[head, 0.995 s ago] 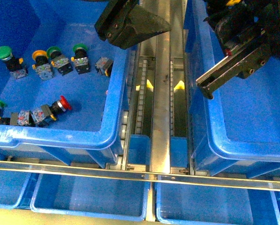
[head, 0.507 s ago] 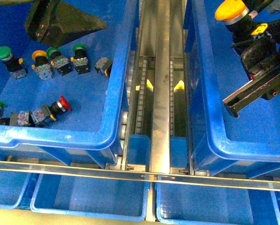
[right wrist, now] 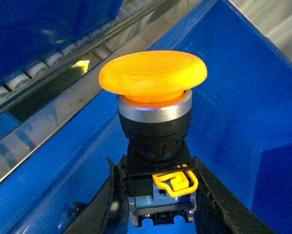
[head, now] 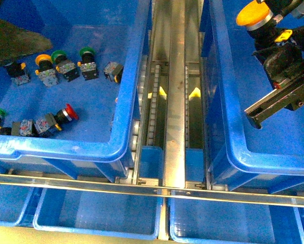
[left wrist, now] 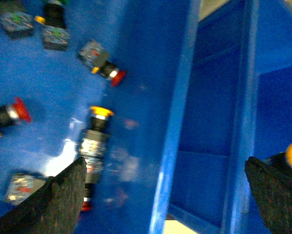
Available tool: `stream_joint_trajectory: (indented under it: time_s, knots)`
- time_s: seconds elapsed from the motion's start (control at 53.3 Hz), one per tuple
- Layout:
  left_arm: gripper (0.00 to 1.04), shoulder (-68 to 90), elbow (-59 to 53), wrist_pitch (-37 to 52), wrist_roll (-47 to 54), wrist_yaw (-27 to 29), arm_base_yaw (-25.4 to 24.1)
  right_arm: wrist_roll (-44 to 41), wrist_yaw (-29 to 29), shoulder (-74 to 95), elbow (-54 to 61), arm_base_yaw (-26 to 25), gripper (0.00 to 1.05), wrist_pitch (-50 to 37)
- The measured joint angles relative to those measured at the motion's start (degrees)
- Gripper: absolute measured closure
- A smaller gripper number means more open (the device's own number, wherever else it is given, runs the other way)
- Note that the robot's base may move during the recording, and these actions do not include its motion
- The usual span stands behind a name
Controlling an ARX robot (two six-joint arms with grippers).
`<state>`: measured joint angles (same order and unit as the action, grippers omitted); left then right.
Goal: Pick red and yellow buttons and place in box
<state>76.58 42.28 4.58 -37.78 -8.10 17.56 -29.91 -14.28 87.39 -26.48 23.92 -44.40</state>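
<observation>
Factory sorting line: blue plastic bins (head: 126, 91) flanking a roller conveyor (head: 175, 101).

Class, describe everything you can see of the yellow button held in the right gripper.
The yellow button has a wide, glossy orange-yellow dome cap, a silvery ring beneath it, a black collar and a block carrying a yellow clip. The right gripper clamps that block between its fingers, cap pointing away from the wrist. In the front view it hangs above the box, touching nothing else.
</observation>
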Motion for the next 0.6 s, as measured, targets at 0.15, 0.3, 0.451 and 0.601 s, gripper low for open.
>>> stream_joint_trajectory:
  time_s: [0.15, 0.3, 0.451, 0.601]
  knots:
    - [0.08, -7.8, -8.1, -0.9, 5.1, 4.2, -1.7, 0.8, 0.4, -1.5, 0.0, -2.0, 0.78, 1.0]
    - [0.08, -16.0, -16.2, 0.3, 10.5, 8.5, -4.6, 2.4, 0.9, -4.6, 0.3, -4.2, 0.78, 3.4]
    - [0.26, -18.1, -29.7, 29.2, 24.8, 17.4, -7.4, 6.7, 0.2, -11.2, 0.9, -6.1, 0.78, 8.2]
    - [0.49, -22.5, -35.4, 41.4, 33.7, 15.9, -9.1, 9.9, -2.7, -15.2, 1.3, -6.2, 0.78, 12.2]
